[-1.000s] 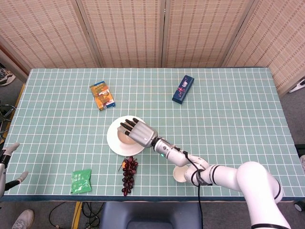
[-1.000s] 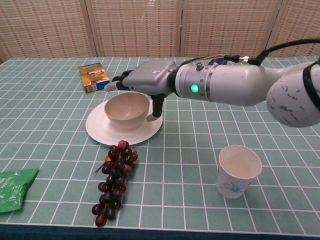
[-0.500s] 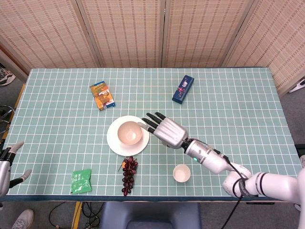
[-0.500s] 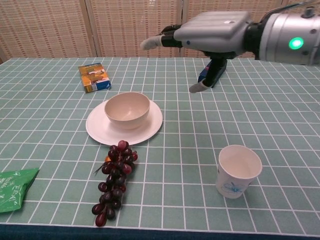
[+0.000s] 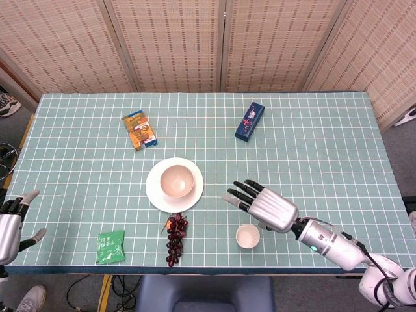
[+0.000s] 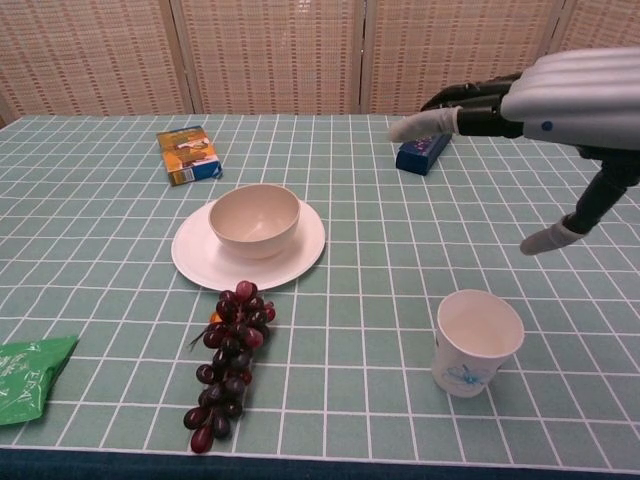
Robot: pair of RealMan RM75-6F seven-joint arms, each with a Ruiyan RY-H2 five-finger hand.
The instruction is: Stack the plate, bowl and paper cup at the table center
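A beige bowl (image 5: 177, 181) (image 6: 254, 219) sits inside the white plate (image 5: 156, 195) (image 6: 197, 259) near the table's middle. A white paper cup (image 5: 247, 236) (image 6: 475, 342) stands upright toward the front edge, right of the plate. My right hand (image 5: 266, 206) (image 6: 555, 100) hovers open just above and behind the cup, fingers spread, holding nothing. At the far left edge of the head view my left hand (image 5: 12, 225) hangs open beside the table.
A bunch of dark grapes (image 5: 175, 238) (image 6: 228, 358) lies just in front of the plate. A green packet (image 5: 111, 246) (image 6: 27, 375) is at front left, an orange box (image 5: 140, 130) (image 6: 188, 154) back left, a blue box (image 5: 249, 120) (image 6: 422, 152) back right.
My right hand lifted away from the bowl on the plate and swung right and toward the front, ending above the paper cup. The bowl stays in the plate.
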